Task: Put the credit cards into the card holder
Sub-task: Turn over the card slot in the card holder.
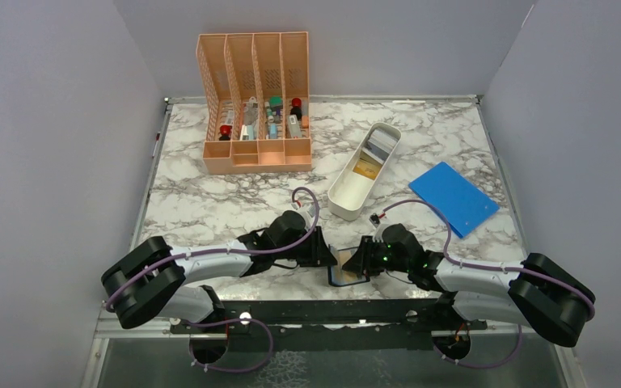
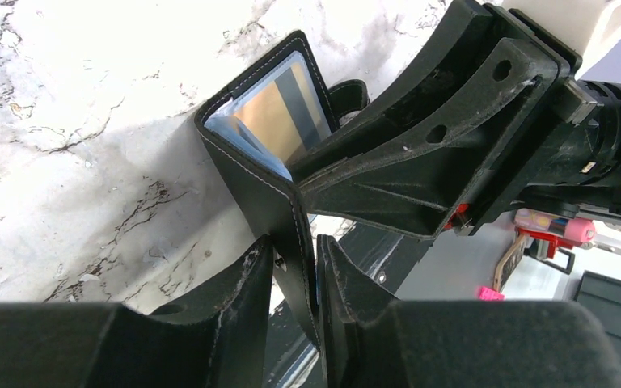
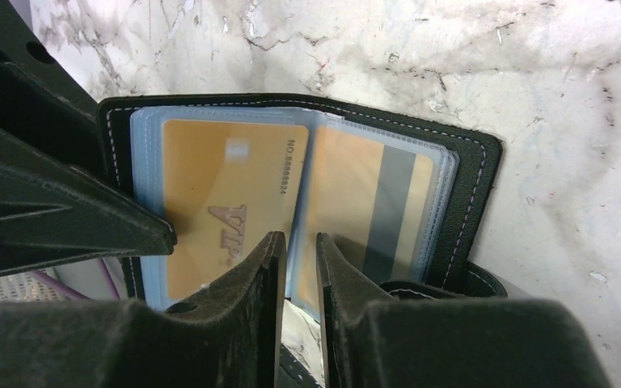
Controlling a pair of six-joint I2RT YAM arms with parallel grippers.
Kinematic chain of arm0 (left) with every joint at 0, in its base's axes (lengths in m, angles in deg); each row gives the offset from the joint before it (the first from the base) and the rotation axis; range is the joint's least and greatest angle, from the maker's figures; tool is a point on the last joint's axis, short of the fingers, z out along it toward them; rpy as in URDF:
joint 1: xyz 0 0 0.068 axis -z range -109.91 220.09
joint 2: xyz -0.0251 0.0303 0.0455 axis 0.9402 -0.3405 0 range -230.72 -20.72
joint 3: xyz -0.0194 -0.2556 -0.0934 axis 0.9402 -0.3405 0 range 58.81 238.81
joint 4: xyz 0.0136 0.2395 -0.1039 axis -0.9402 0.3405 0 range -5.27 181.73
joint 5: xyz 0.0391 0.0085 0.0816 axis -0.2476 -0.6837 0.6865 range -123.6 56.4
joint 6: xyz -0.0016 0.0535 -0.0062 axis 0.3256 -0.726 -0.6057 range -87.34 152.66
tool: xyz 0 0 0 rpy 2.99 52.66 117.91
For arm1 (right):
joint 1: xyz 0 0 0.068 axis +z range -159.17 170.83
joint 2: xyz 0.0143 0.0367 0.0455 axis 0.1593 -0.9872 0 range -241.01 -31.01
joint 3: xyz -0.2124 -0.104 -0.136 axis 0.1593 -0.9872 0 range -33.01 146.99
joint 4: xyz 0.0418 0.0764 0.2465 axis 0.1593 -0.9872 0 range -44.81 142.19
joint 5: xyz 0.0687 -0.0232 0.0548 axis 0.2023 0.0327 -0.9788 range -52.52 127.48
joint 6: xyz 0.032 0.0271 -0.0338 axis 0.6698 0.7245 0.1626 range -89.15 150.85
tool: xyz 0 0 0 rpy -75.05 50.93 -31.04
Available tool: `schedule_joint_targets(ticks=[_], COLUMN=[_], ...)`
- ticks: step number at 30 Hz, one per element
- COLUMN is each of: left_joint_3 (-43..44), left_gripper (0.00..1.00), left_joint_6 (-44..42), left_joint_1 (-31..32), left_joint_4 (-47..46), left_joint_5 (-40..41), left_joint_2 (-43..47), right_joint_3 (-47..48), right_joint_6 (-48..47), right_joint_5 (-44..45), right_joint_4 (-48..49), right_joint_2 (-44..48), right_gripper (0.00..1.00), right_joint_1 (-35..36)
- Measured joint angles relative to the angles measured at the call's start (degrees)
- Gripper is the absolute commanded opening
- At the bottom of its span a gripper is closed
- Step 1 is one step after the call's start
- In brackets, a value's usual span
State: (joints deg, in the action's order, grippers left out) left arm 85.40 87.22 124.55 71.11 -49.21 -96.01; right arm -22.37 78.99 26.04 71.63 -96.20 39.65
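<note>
The black card holder (image 1: 346, 276) is held open between both grippers near the table's front edge. In the right wrist view its clear sleeves show a gold card (image 3: 226, 194) and a second gold card with a dark stripe (image 3: 356, 202) inside the black cover (image 3: 477, 186). My left gripper (image 2: 295, 259) is part open on the cover's edge (image 2: 251, 174). My right gripper (image 3: 297, 250) is nearly closed on a clear sleeve leaf. More cards (image 1: 366, 167) lie in the white tray.
The long white tray (image 1: 341, 206) lies behind the grippers. A large flat blue rectangle (image 1: 453, 198) lies at the right. A peach slotted organizer (image 1: 255, 105) with small items stands at the back. The table's near edge is right below the card holder.
</note>
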Motion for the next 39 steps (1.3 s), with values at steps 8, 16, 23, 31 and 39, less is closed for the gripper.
schedule_joint_targets(ticks=[8,16,23,31,39], left_joint_3=[0.1,0.1,0.1,0.1,0.1], left_gripper=[0.27,0.22,0.28,0.15,0.07], left_joint_6=[-0.2,-0.2,-0.3,-0.2,-0.5], left_joint_1=[0.0,0.0,0.0,0.0,0.0], left_joint_4=[-0.1,-0.7,-1.4,-2.8,-3.0], left_joint_5=[0.0,-0.1,-0.3,-0.6,-0.8], left_joint_2=[0.0,0.0,0.1,0.3,0.3], right_joint_3=[-0.2,-0.2,-0.3,-0.3,-0.3], right_joint_6=[0.1,0.3,0.4,0.4,0.4], right_joint_5=[0.0,-0.2,-0.3,-0.4,-0.4], right_joint_4=[0.4,1.3,1.7,1.9,1.9], right_joint_2=[-0.1,-0.7,-1.0,-1.2,-1.2], right_gripper=[0.26,0.25,0.25,0.25,0.26], right_joint_1=[0.0,0.0,0.0,0.0,0.0])
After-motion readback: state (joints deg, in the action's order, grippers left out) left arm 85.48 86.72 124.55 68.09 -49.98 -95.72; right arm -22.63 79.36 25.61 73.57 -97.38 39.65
